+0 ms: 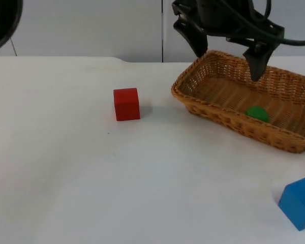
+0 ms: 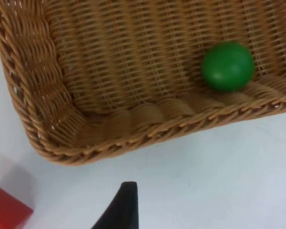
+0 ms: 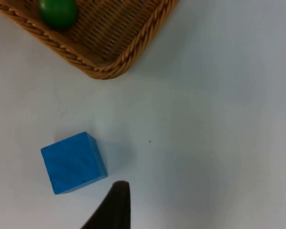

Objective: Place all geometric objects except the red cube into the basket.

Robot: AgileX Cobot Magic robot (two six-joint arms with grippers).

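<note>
green ball point(image 1: 256, 113) in basket point(image 1: 203, 109); left claw point(image 1: 227, 57) spread above.

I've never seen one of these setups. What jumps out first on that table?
Probably the wicker basket at the right, with a green ball lying inside and a black robot hand, fingers spread, above its far rim. Then the red cube alone mid-table, and a blue cube near the front right corner.

No legible text or labels
</note>
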